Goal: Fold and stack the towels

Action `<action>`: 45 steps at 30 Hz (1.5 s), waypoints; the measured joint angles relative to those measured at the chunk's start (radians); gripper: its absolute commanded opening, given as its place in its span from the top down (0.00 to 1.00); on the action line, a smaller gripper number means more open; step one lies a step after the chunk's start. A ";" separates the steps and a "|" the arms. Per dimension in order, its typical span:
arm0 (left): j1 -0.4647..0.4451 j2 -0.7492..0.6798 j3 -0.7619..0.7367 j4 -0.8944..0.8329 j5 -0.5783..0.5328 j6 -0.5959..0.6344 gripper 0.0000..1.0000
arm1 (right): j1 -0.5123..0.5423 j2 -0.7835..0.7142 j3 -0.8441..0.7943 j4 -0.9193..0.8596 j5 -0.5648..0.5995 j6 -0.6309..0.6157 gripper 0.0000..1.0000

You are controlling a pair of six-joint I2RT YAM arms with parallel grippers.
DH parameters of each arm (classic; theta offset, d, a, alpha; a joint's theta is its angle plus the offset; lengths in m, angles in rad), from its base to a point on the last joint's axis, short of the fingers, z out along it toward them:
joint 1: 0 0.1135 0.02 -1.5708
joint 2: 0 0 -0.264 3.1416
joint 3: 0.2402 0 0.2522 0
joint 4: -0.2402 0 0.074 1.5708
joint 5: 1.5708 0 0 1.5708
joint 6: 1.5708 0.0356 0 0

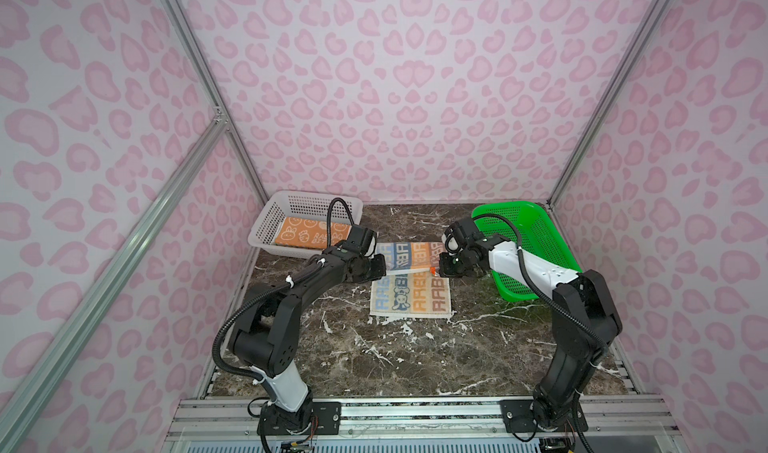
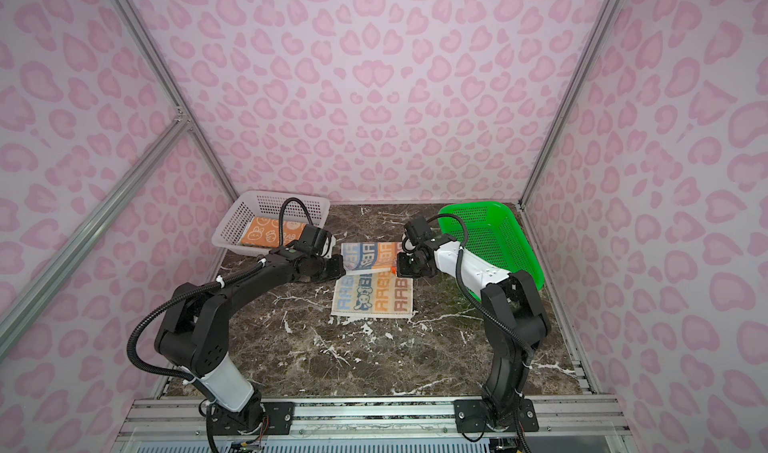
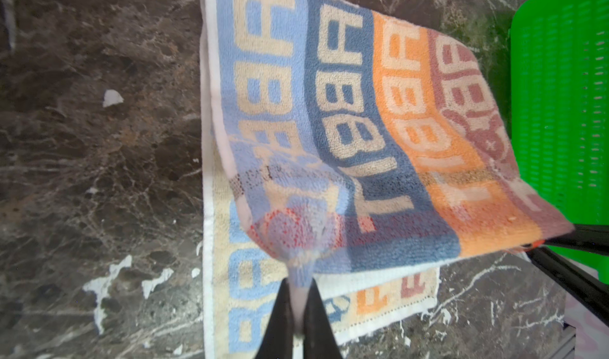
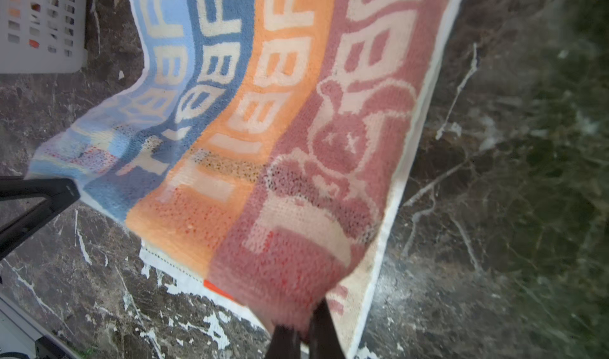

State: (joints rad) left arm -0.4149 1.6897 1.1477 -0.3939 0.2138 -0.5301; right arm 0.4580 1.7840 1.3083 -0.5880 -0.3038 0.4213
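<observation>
Left gripper [image 1: 383,266] and right gripper [image 1: 441,264] pinch corners of lettered towel [image 1: 409,299], half lifted between them. White basket [image 1: 266,222] behind left gripper holds orange towel [image 1: 305,235], plain only in both top views; green basket [image 1: 540,239] beside right gripper.

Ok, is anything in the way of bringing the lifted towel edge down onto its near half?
Nothing visible. Left hand and right hand each pinch a lifted corner of the lettered towel; its near half lies flat and bare. The white basket and green basket stand off to the sides.
</observation>
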 measured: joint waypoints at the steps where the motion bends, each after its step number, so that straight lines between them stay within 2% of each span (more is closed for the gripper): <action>1: -0.004 -0.018 -0.019 0.004 0.005 0.000 0.97 | 0.002 -0.015 -0.027 0.002 -0.005 -0.009 1.00; 7: -0.050 -0.081 -0.126 0.012 0.006 -0.010 0.97 | 0.037 -0.081 -0.195 0.040 -0.010 -0.013 1.00; 15: -0.095 -0.089 -0.245 0.056 -0.003 -0.038 0.97 | 0.084 -0.088 -0.356 0.126 -0.011 0.006 1.00; 22: -0.099 -0.087 -0.258 0.076 -0.025 -0.045 0.97 | 0.089 -0.090 -0.364 0.143 -0.001 0.008 0.87; 28: -0.099 -0.090 -0.257 0.044 -0.095 -0.045 0.97 | 0.089 -0.098 -0.360 0.103 0.064 0.013 0.77; 31: -0.104 -0.090 -0.255 0.035 -0.114 -0.045 0.97 | 0.092 -0.093 -0.360 0.097 0.068 0.013 0.75; 40: -0.123 -0.089 -0.253 0.031 -0.117 -0.048 0.97 | 0.113 -0.150 -0.360 0.079 0.075 0.021 0.54; 45: -0.129 -0.088 -0.251 0.031 -0.124 -0.052 0.97 | 0.124 -0.176 -0.359 0.081 0.069 0.032 0.52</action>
State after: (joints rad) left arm -0.5438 1.6020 0.8970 -0.3634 0.0895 -0.5819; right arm 0.5819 1.6077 0.9497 -0.5068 -0.2344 0.4534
